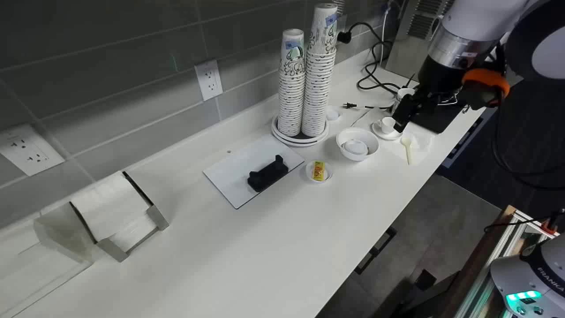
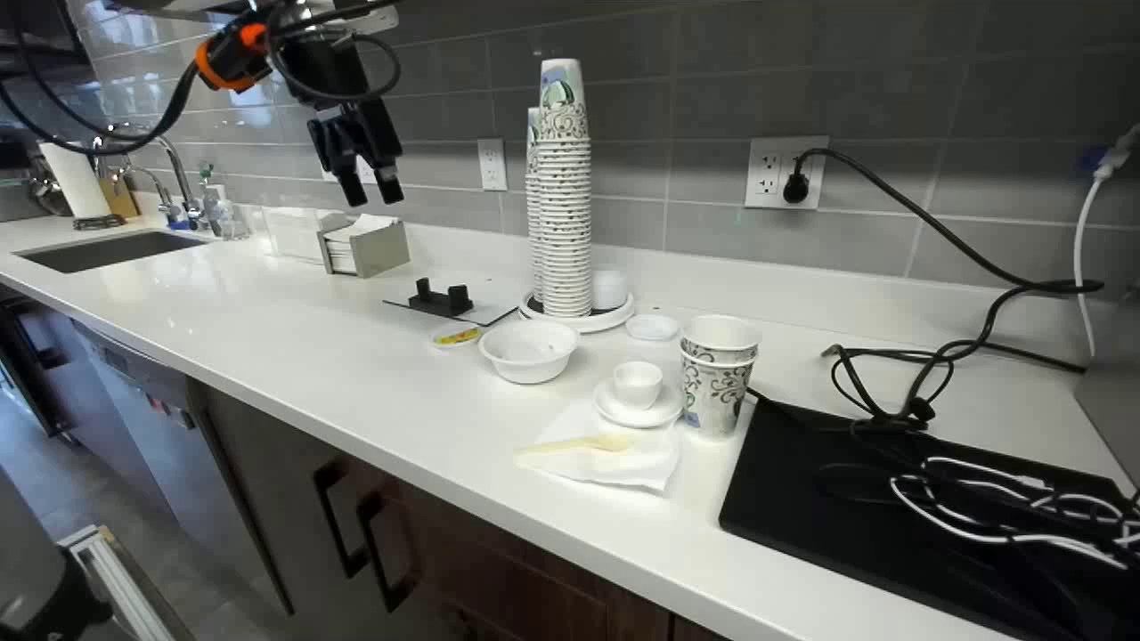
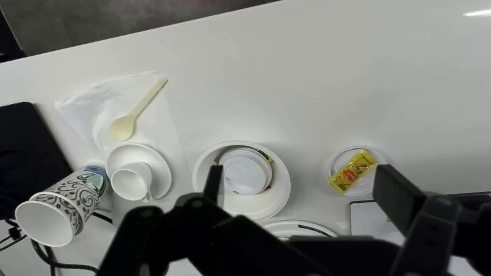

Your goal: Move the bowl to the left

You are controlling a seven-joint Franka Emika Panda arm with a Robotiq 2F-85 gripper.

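Two stacks of paper cups stand on a white plate in an exterior view, and the white bowl sits on the counter near it. In an exterior view, the gripper hangs high, well apart from the bowl. In the wrist view, the gripper's fingers are spread wide, and a white lid lies in the bowl.

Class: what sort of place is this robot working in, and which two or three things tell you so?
Most likely a kitchen, perhaps an office break room: an exterior view shows a sink, a curved faucet and tall stacks of paper cups.
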